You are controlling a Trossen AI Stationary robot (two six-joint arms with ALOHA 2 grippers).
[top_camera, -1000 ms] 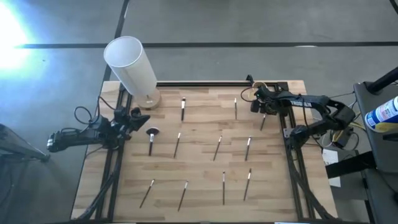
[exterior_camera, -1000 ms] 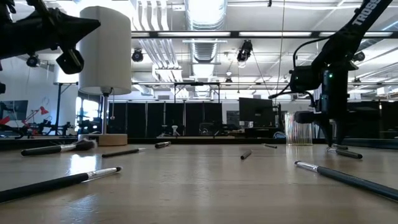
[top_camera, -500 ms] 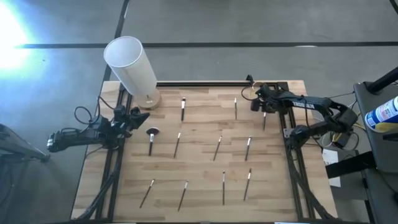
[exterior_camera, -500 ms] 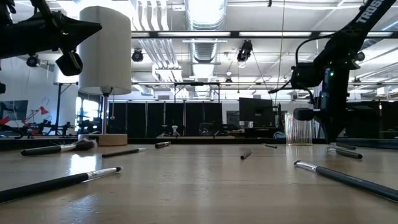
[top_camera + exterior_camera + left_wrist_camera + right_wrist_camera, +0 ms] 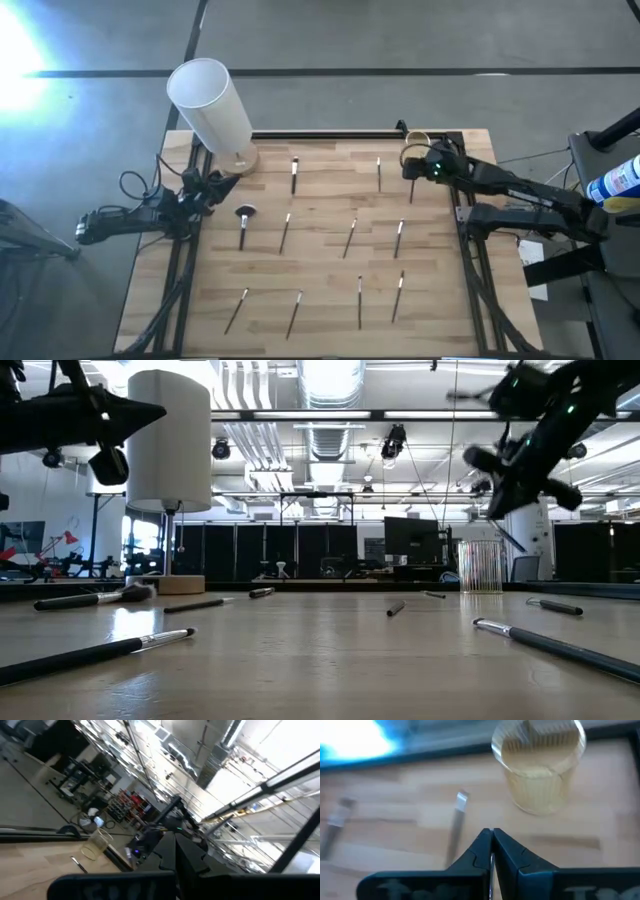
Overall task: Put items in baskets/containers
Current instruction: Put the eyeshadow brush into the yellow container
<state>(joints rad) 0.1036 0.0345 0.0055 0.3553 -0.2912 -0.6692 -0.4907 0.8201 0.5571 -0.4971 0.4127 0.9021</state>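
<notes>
Right gripper (image 5: 417,170) is pinched shut on a brush (image 5: 505,537), lifted; the cup (image 5: 415,142) sits just at its 12 o'clock, brush hanging tilted.

Right claw (image 5: 515,455) is motion-blurred in low view; thin dark stick (image 5: 508,538) hanging under it is barely traceable. Small clear yellowish ribbed cup (image 5: 538,764) blurred in right wrist view, rim cut by the edge. Tall white cylinder (image 5: 210,105) hides part of the pale wooden tabletop (image 5: 330,265) corner.
</notes>
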